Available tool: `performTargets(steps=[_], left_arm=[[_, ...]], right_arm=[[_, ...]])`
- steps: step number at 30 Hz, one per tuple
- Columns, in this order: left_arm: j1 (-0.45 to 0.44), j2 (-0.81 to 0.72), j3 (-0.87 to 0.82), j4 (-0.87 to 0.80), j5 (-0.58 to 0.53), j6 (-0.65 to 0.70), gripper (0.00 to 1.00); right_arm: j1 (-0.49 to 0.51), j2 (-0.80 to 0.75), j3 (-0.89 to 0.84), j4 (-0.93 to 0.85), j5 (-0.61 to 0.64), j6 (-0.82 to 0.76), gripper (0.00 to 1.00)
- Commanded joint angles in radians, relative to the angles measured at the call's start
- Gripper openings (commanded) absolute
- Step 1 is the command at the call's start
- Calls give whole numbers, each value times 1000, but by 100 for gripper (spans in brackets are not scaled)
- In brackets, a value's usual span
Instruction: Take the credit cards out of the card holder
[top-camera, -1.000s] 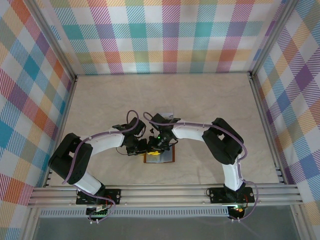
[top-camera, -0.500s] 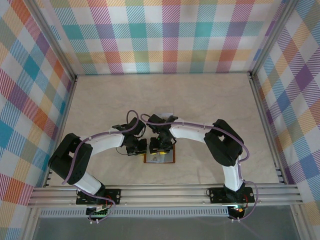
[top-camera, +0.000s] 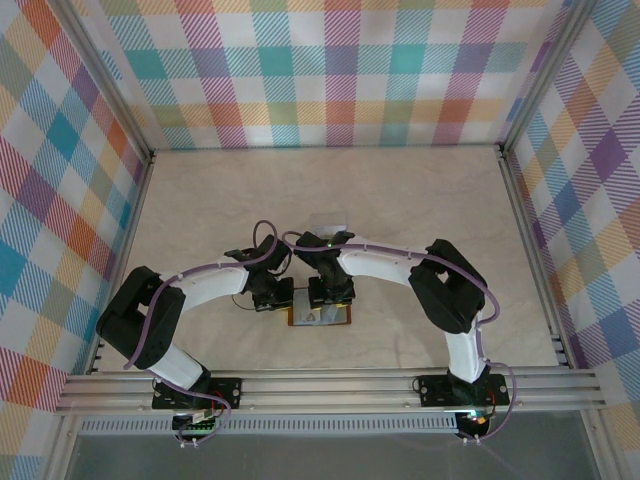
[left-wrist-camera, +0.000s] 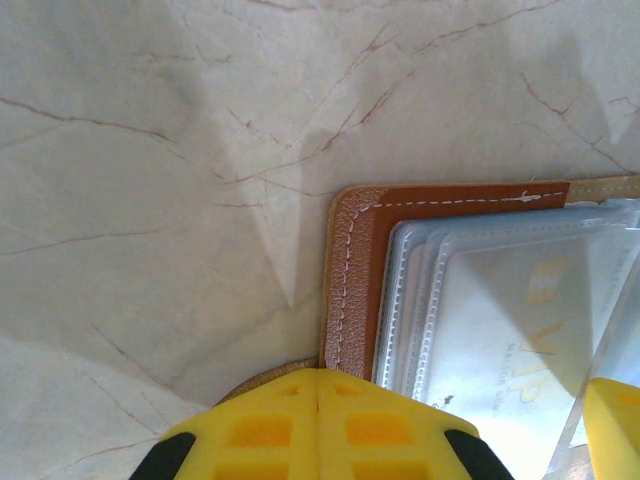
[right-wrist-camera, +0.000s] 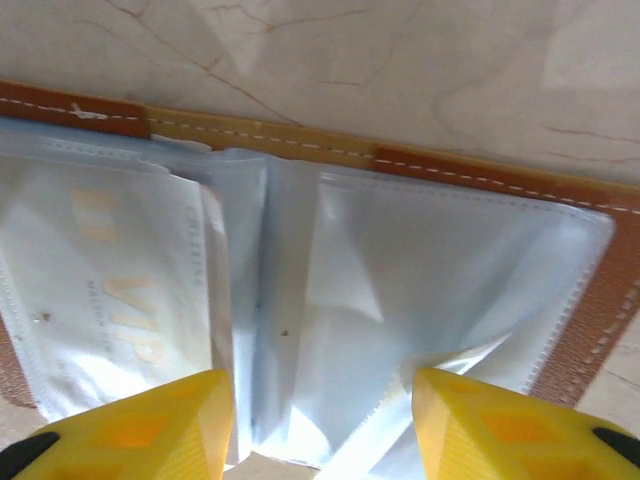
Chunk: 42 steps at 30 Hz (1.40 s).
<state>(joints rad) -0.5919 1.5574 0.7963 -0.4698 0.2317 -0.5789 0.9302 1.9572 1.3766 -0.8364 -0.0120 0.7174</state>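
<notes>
Left gripper (left-wrist-camera: 318, 390) is closed and empty, its tips pressing the card holder (left-wrist-camera: 352, 260) at its 9 o'clock edge. Right gripper (right-wrist-camera: 320, 430) is spread wide, straddling a clear sleeve (right-wrist-camera: 400, 290) and gripping nothing. The card holder lies open toward 6 o'clock on the marble table (top-camera: 200, 220), with a pale VIP card (right-wrist-camera: 110, 290) inside a sleeve.
</notes>
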Motion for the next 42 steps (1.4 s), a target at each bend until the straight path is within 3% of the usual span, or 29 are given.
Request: performTargets(steps=[1,16,28,34,42], left_arm=[[4,7,-10,-29,-20,8,7],[4,-59,31,-87,-14,8,7],[-23,-63,63,-71,52,-10,6],[-53,-26,77,-40,73,-25,6],[-74,12,63,-10,77,-33,6]], right_arm=[[5,-38,4,-61,53,-9,52],[6,-77,-42,-75,112,2,52],[4,-122,-64,-87,146,-4,44],[-7,-186,-122,2,78,3,33],[-48,-238,-223,221,-119,24,24]])
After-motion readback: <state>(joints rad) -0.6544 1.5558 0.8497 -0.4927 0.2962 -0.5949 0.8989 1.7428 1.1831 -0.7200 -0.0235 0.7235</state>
